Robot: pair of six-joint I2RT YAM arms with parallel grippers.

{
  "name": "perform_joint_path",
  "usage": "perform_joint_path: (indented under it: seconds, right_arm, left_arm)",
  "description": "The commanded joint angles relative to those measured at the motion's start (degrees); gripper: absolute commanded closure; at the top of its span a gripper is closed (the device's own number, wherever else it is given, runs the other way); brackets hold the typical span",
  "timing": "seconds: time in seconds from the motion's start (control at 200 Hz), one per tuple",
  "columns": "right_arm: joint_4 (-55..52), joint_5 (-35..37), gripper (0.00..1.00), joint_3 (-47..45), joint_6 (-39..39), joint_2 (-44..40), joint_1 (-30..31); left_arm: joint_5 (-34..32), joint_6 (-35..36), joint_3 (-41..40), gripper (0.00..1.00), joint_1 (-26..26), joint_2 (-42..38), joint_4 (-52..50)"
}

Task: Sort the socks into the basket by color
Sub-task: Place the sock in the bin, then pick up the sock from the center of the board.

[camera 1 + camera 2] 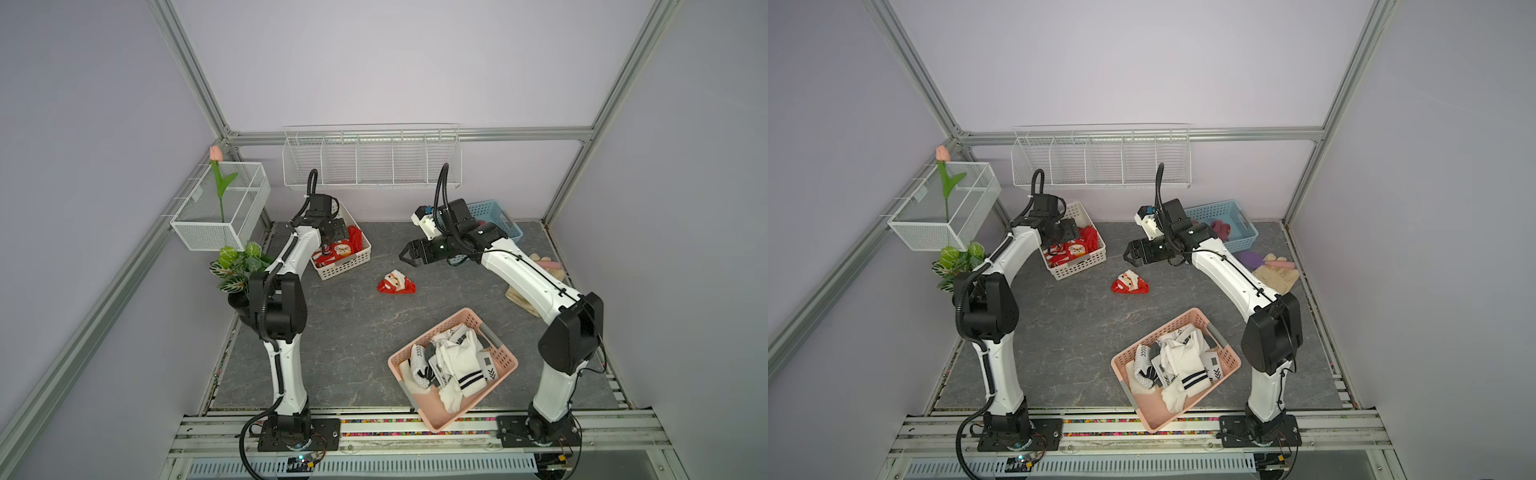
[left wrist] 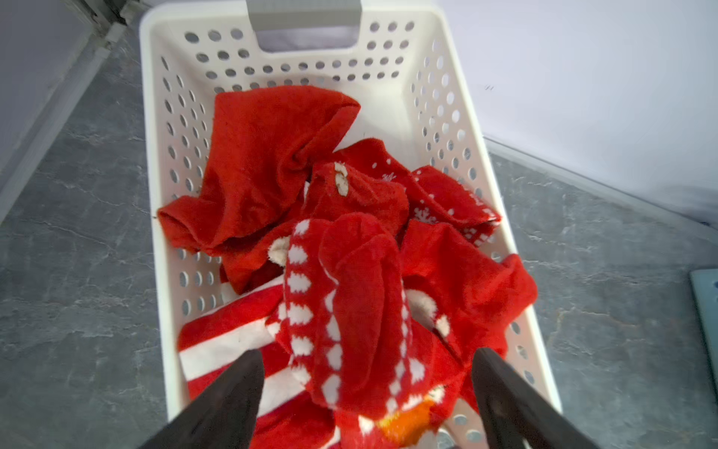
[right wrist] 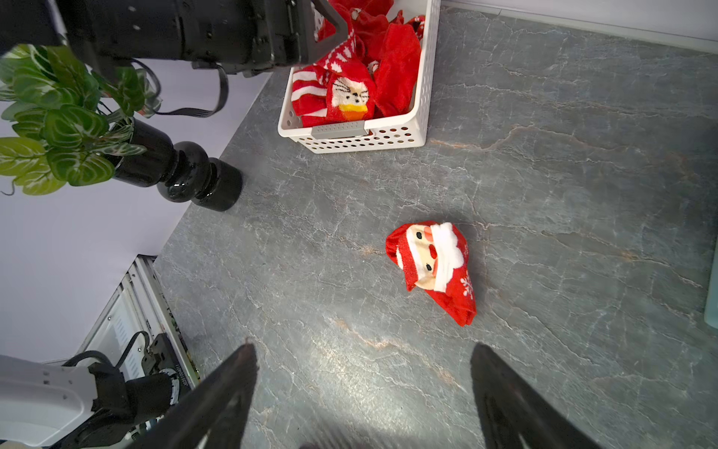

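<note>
Nearest, against the front rail (image 1: 415, 426), the pink basket (image 1: 432, 409) holds the white socks (image 1: 453, 361), near right on the grey marbled tabletop (image 1: 353, 332). A red Santa sock (image 1: 397, 283) lies alone mid-table. The right gripper (image 3: 363, 348) hangs just right of it, fingers apart and empty. At far left the left gripper (image 2: 367, 353) is over the white basket (image 2: 155, 116), fingers spread either side of the topmost of the red socks (image 2: 272, 163) heaped inside. The blue basket (image 1: 1225, 212), far right, holds maroon socks (image 1: 1221, 228). Lilac walls (image 1: 415, 62) enclose the cell. A wire shelf (image 1: 372, 160) hangs on the far wall, and a mesh basket (image 1: 220, 208) with a tulip (image 1: 215, 153) on the left.
</note>
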Motion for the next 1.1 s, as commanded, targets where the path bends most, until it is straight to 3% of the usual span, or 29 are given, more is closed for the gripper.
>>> perform_joint_path:
  seconds: [0.0, 0.185, 0.52, 0.725, 1.094]
  right_arm:
    - [0.1, 0.5, 0.11, -1.5, 0.7, -2.9, -0.3]
    - [-0.5, 1.6, 0.11, -3.8, 1.0, -4.4, -0.3]
    - [-0.6, 4.1, 0.11, -13.0, 1.7, -10.0, -0.5]
    - [0.4, 4.9, 0.12, -18.7, 3.6, -13.7, -1.5]
    - [0.1, 6.4, 0.12, -23.6, 4.1, -18.0, -2.1]
  left_arm:
    - [1.9, 0.1, -1.1, 0.16, 0.2, -4.2, 0.8]
    - [5.3, 1.8, -5.8, 0.16, -1.8, -10.3, 3.0]
    - [5.7, 2.5, -14.9, 0.16, -12.6, -15.3, 3.5]
    - [7.3, 1.9, -15.8, 0.15, -16.9, -10.3, 5.0]
    - [8.8, 3.9, -9.4, 0.14, -20.6, 3.6, 1.3]
